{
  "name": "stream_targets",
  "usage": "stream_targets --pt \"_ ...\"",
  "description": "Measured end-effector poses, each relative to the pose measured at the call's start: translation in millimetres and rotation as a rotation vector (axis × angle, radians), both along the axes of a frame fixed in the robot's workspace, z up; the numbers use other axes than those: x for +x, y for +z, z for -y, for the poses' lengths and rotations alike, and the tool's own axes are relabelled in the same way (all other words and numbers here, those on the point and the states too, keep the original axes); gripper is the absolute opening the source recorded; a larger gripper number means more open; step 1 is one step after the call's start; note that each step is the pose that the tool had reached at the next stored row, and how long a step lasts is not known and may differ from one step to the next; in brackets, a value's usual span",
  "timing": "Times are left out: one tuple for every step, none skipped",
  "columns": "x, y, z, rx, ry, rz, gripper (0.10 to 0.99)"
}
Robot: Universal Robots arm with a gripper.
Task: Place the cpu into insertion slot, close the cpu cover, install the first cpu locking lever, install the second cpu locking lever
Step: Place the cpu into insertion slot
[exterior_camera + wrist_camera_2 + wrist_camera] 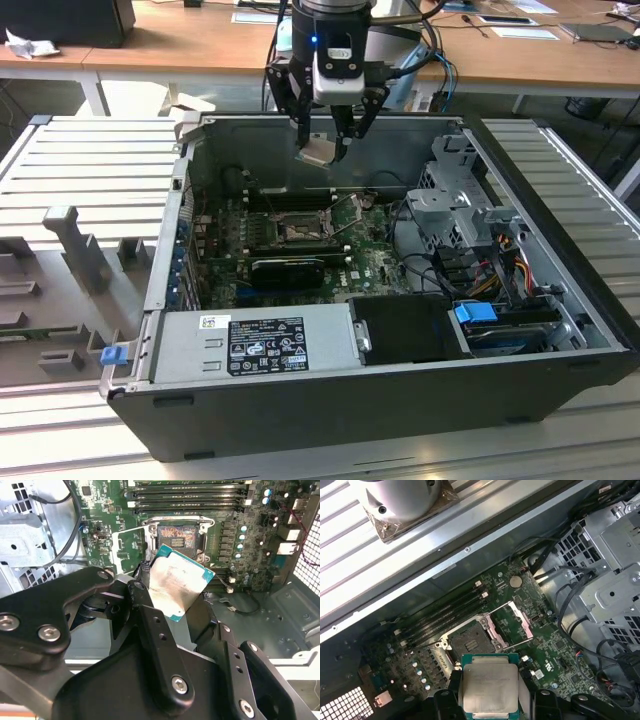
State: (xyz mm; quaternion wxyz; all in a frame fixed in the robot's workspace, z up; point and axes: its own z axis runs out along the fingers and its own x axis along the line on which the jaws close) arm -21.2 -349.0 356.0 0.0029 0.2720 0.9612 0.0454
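Well above the motherboard (555,650), the gripper (322,148) hangs inside the open computer case (400,410), its jaws closed on two opposite edges of the cpu (489,689). The chip is a small flat square with a pale, scuffed silver top and a thin green rim, and it is tilted in the exterior view. Below it the insertion slot (469,641) lies bare, with the cpu cover (524,621) swung open beside it. Black fingers (451,692) hide the chip's side edges. Its underside is hidden, and the locking levers are hard to make out.
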Motion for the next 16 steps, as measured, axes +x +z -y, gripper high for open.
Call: stream_targets --pt "0.0 -0.1 0.0 0.000 -0.006 0.0000 0.529" --pt "0.0 -0.1 0.0 0.000 -0.009 0.0000 0.529" --pt "0.0 -0.1 0.0 0.000 -0.013 0.0000 0.529" --pt "0.0 -0.1 0.0 0.000 -0.016 0.0000 0.529" --pt "0.0 -0.2 0.0 0.000 -0.020 0.0000 0.529" --pt "0.0 -0.2 0.0 0.000 -0.024 0.0000 0.529" --pt "0.0 -0.2 0.0 0.000 -0.027 0.0000 0.529" --pt "0.0 -0.3 0.0 0.000 -0.030 0.0000 0.529" --pt "0.0 -0.3 0.0 0.000 -0.035 0.0000 0.529" --pt "0.0 -0.3 0.0 0.000 -0.037 0.0000 0.529" --pt "0.0 -0.4 0.0 0.000 -0.040 0.0000 0.529" --pt "0.0 -0.4 0.0 0.000 -0.043 0.0000 0.529" --pt "0.0 -0.4 0.0 0.000 -0.046 0.0000 0.529" --pt "0.0 -0.5 0.0 0.000 -0.050 0.0000 0.529" --pt "0.0 -0.5 0.0 0.000 -0.053 0.0000 0.529" --pt "0.0 -0.5 0.0 0.000 -0.055 0.0000 0.529"
